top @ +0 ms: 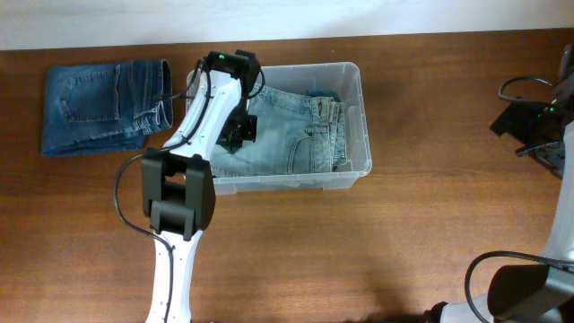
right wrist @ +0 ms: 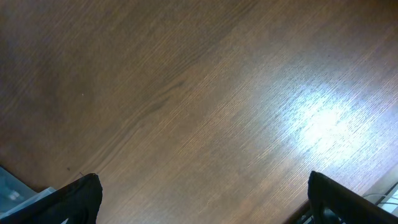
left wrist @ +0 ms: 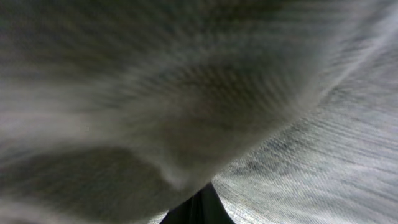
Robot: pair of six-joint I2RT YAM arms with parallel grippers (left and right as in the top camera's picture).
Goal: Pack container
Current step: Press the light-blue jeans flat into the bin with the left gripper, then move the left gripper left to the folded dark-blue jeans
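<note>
The clear plastic container (top: 363, 117) stands at the back middle of the table. A folded pair of light blue jeans (top: 296, 135) lies inside it. My left gripper (top: 235, 135) is down in the container's left part, on those jeans. In the left wrist view the light denim (left wrist: 186, 93) fills the frame, bunched over the fingers (left wrist: 198, 208), which meet as one dark wedge, shut on the fabric. My right gripper (top: 509, 118) is at the far right, open and empty; in the right wrist view its fingers (right wrist: 205, 199) are spread wide above bare wood.
A folded pair of darker blue jeans (top: 99, 108) lies on the wooden table (top: 359, 242) to the left of the container. A cable loops by the right arm's base (top: 484, 269) at the front right.
</note>
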